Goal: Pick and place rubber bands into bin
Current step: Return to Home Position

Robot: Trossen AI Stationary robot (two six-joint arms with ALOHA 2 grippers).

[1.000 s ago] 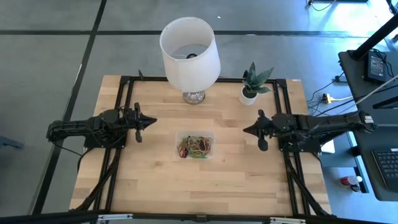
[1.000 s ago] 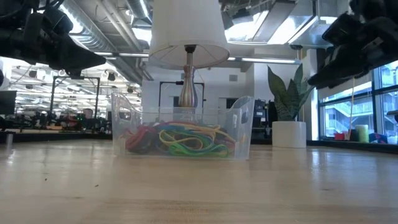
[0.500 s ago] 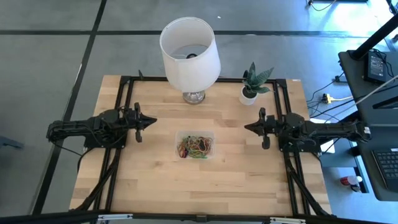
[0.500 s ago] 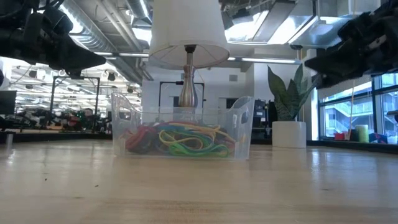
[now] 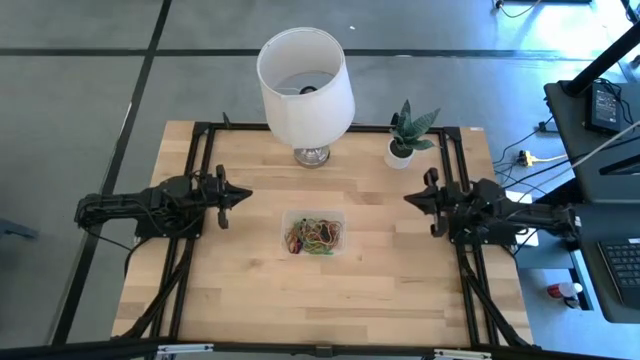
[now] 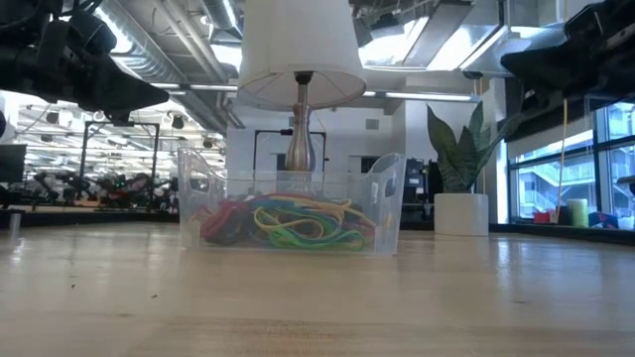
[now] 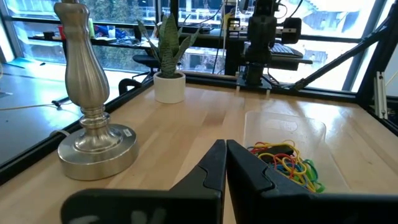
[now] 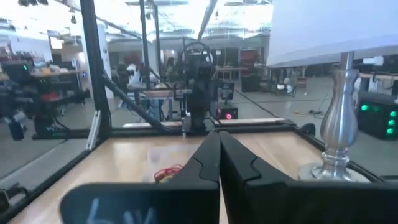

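The clear plastic bin [image 5: 314, 232] sits on its base at the table's middle, and a tangle of red, green, yellow and orange rubber bands [image 5: 312, 236] lies inside it; the low view shows the bands [image 6: 283, 223] heaped on the bin's floor. My left gripper [image 5: 246, 196] hovers left of the bin, shut and empty, above the table. My right gripper [image 5: 408, 201] hovers right of the bin, shut and empty. The left wrist view shows the bin [image 7: 286, 127] and bands [image 7: 287, 163] ahead of the shut fingers [image 7: 225, 149].
A white lampshade on a metal lamp base [image 5: 306, 88] stands at the far edge behind the bin. A small white pot with a plant [image 5: 404, 137] stands right of it. Bare wood lies on the near half of the table [image 5: 320, 295].
My right arm has drawn back toward the table's right edge, away from the bin, and has risen in the low view. Its fingers have stayed shut. The left arm, the bin and the bands have kept still.
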